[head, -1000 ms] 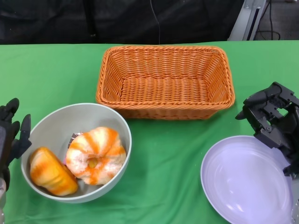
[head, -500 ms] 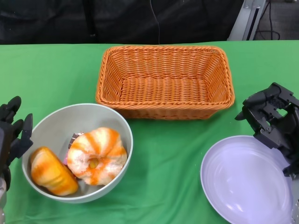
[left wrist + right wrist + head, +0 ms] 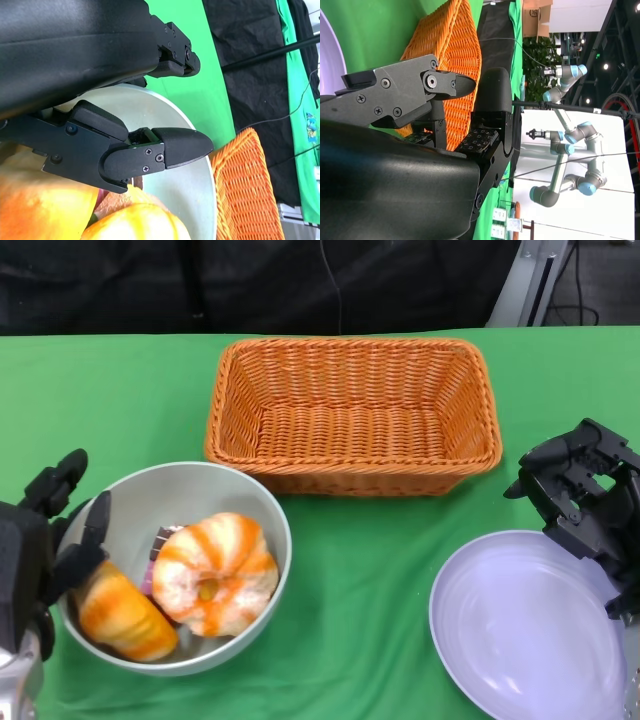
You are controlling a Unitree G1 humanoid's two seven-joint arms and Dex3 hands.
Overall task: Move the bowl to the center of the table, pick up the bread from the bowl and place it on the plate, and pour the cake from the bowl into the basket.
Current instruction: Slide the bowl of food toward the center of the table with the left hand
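Observation:
The grey bowl point(image 3: 200, 472) sits at the front left of the green table, holding an elongated orange bread point(image 3: 125, 615) and a round orange-and-white striped cake point(image 3: 215, 575). My left hand point(image 3: 45, 550) straddles the bowl's left rim, with one finger inside above the bread and the others outside. In the left wrist view its fingers point(image 3: 175, 147) straddle the bowl point(image 3: 192, 190). The lilac plate point(image 3: 530, 625) lies at the front right. My right hand point(image 3: 580, 495) hovers at the plate's far right edge, fingers apart and holding nothing. The orange wicker basket point(image 3: 352, 415) stands at the back centre.
A small dark wrapped item point(image 3: 160, 540) lies in the bowl behind the cake. Bare green cloth point(image 3: 360, 580) stretches between bowl and plate. The right wrist view shows the basket point(image 3: 455, 60) beside my right hand and other robot arms far off.
My left hand has moved right onto the bowl's rim, and the bowl with its contents has shifted slightly to the right. The right hand has not moved.

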